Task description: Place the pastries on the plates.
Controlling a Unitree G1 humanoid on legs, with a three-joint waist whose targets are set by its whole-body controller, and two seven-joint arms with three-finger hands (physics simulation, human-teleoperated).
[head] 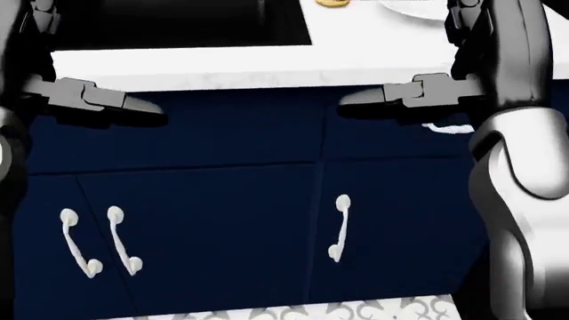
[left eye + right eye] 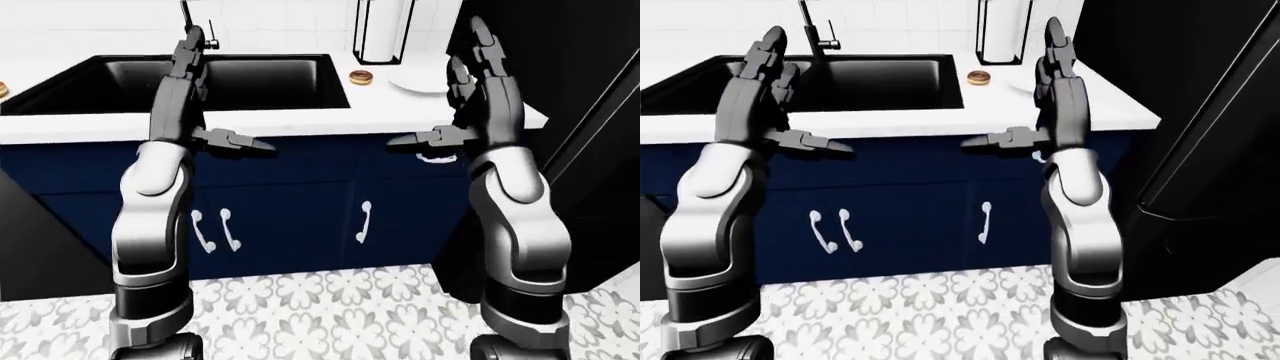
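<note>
Approach step, nothing grasped: my left robot hand (image 2: 200, 90) and right robot hand (image 2: 470, 90) are both raised, fingers spread, empty. Donut (image 2: 361, 76) sits on the counter (image 2: 300, 120) right of the sink (image 2: 200, 79), just beside a plate (image 2: 418, 81). Next I'd step closer and reach the right hand. Left-eye view shows a second pastry (image 2: 3, 90) at far left; the head view mostly shows cabinet doors (image 1: 222, 220).

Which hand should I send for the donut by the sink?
Right. The donut lies on the counter right of the sink, beside the plate. The open right hand stands nearest; the open left hand is raised in front of the sink.
</note>
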